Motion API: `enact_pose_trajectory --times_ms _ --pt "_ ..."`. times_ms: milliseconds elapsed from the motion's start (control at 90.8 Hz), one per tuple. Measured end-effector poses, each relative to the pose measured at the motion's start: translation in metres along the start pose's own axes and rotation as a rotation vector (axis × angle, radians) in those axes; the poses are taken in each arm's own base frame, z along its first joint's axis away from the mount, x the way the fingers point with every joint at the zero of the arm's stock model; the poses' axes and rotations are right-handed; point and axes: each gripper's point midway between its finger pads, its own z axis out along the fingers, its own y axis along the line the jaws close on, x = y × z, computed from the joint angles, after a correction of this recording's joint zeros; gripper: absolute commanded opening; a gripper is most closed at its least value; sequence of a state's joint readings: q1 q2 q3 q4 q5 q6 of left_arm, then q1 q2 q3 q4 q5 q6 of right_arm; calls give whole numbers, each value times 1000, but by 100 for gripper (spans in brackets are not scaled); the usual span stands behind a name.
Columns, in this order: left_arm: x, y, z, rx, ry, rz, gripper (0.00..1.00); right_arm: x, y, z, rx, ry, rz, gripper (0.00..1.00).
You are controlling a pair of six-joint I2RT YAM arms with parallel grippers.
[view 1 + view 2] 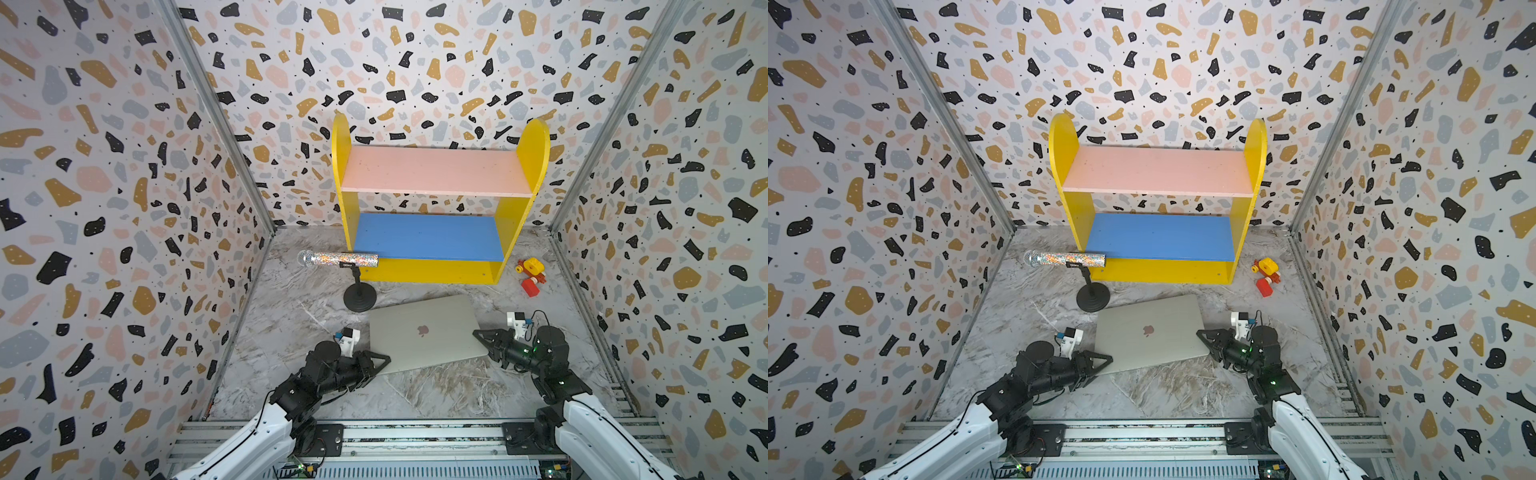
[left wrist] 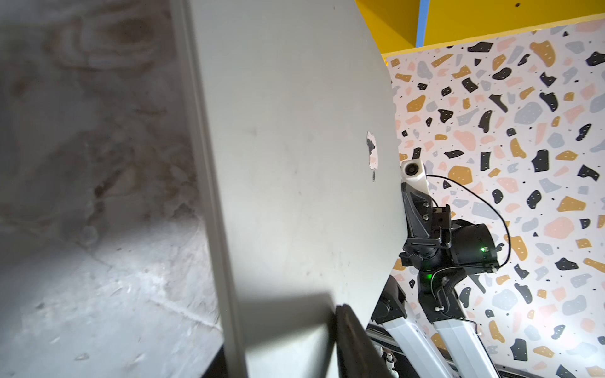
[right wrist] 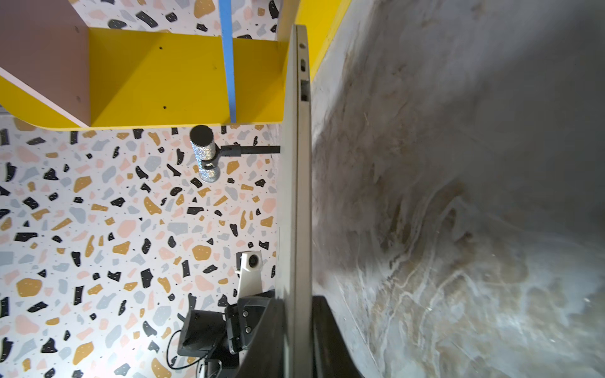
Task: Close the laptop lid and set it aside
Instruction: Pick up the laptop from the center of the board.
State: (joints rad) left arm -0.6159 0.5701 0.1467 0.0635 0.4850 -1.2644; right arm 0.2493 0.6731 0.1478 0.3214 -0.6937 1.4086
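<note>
While the right gripper [image 1: 477,333] clamps the laptop [image 1: 419,347], whether the left gripper [image 1: 387,358] grips is unclear; microphone stand [image 1: 360,297] just beyond it.

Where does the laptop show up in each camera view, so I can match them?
In a top view: laptop, closed, in front of the yellow shelf.
In a top view: same spot.
Left wrist: its lid fills the middle.
Right wrist: seen edge-on.
Shared landmark: yellow shelf, in all four.

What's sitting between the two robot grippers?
The closed laptop lies between the left gripper and the right gripper; both top views show it.
</note>
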Motion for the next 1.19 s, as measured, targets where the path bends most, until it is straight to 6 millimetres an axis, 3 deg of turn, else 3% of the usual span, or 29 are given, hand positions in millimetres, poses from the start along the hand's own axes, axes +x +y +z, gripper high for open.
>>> enact_pose_trajectory --times_ms 330,672,870,1189 --pt "-14 -33 -7 114 -70 -2 12 -13 24 -1 -91 -65 57 0" --pt "-28 -91 -26 255 -138 60 8 -19 44 -4 -160 -83 108 0" --pt "-32 -116 -36 307 -155 84 1 -24 71 -9 -233 -99 84 0" --pt "-40 -152 -48 360 -185 117 0 -29 116 -17 -317 -119 22 0"
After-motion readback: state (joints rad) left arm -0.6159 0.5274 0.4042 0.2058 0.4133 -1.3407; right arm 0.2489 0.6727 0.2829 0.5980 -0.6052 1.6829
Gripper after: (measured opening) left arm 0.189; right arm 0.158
